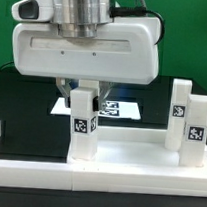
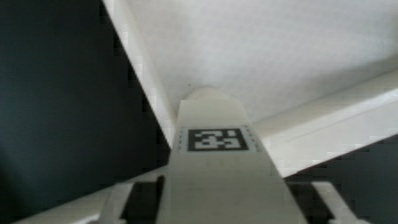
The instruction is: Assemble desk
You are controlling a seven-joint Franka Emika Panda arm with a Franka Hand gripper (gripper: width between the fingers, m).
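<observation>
Desk leg [image 1: 84, 115]: sat clamped between the tool [image 1: 84, 91] fingers, tag facing out
Handling: looked light, stiff, slick plastic, so gripping its flat sides seemed safest

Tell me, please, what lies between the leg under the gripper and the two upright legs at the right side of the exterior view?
Between the held leg and the two upright legs, only the desk top shows, bare, in the exterior view.
</observation>
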